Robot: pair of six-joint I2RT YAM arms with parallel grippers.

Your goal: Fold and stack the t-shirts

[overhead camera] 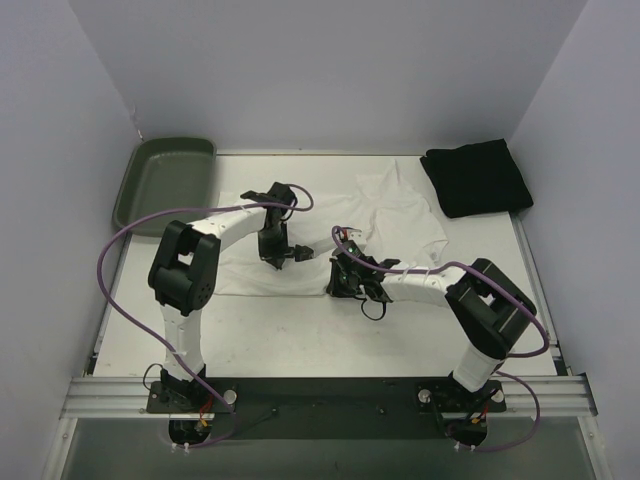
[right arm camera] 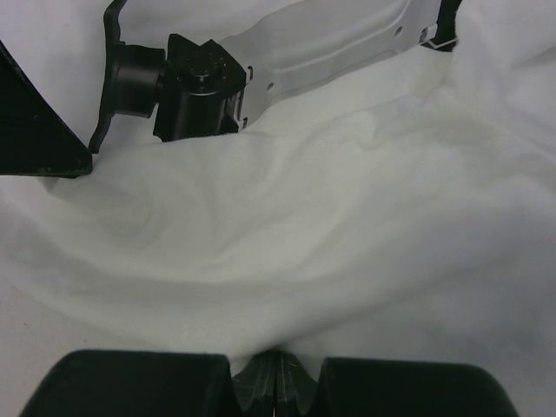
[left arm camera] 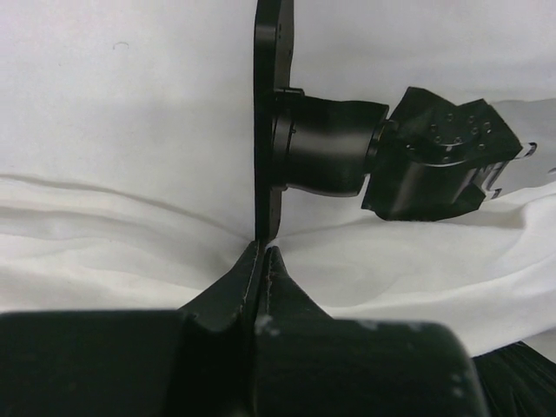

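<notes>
Now | left gripper (left arm camera: pixel 263 254) clamped on white t-shirt (overhead camera: pixel 400 215) | right gripper (right arm camera: pixel 276 358) likewise | pinch points partly hidden

White t-shirt (overhead camera: pixel 400 225) is soft matte cloth, wrinkly all over. Black t-shirt (overhead camera: pixel 477 178) at the table's far right corner is the same matte fabric (lying smoother, though). Dark green tray (overhead camera: pixel 165 185) at the far left corner looks like plastic with a slight sheen. Left gripper (left arm camera: pixel 263 250) is matte black plastic.
</notes>
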